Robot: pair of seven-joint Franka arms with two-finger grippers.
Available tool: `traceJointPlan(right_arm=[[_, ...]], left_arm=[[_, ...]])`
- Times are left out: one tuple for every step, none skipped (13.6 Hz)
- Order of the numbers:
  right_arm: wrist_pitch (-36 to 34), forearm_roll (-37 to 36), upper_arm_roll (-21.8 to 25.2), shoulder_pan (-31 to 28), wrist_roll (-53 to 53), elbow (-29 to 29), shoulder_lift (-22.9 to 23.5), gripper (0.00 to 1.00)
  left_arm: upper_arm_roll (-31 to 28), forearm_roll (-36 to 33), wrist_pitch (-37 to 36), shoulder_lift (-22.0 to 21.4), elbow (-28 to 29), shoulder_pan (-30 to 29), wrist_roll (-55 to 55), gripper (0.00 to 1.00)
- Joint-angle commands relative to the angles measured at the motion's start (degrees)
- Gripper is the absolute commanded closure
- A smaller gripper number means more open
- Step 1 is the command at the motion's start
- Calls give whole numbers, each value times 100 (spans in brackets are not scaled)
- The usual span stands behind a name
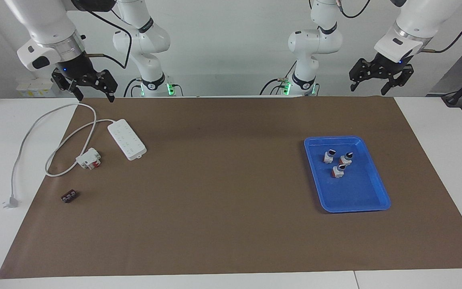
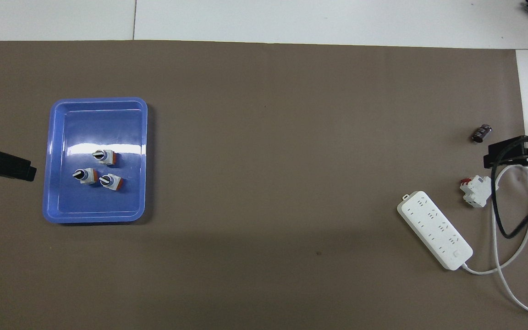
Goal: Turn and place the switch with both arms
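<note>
I have both pincers raised with fingers spread, gripping nothing: left pincer [image 1: 379, 78] up by the blue tray [image 1: 369, 199], right pincer [image 1: 86, 85] waiting over the power strip's [image 1: 127, 139] end of the counter [image 1: 223, 224]. 3 switches [image 1: 338, 171] sit loose in the tray, untouched, probably as stock.

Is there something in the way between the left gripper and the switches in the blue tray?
Nothing visible blocks it. The left gripper hangs open in the air at the table's edge, and the three switches lie uncovered in the blue tray, close together. The right gripper waits, open.
</note>
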State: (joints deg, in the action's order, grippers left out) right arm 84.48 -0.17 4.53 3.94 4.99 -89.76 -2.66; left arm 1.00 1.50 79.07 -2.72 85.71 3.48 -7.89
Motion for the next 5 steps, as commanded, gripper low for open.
traceJointPlan(right_arm=[[-46, 105, 30, -7, -165, 20, -24, 0], [-46, 105, 30, -7, -165, 20, -24, 0], [-46, 105, 30, -7, -165, 20, -24, 0], [-46, 105, 30, -7, -165, 20, -24, 0], [-46, 114, 30, -7, -165, 20, -24, 0]], left_arm=[[-56, -115, -111, 114, -204, 65, -2, 0], [-56, -115, -94, 105, -177, 65, -2, 0], [-56, -115, -85, 96, -168, 65, -2, 0], [-65, -106, -76, 96, -168, 56, -11, 0], [-65, -106, -68, 96, -168, 56, -11, 0]])
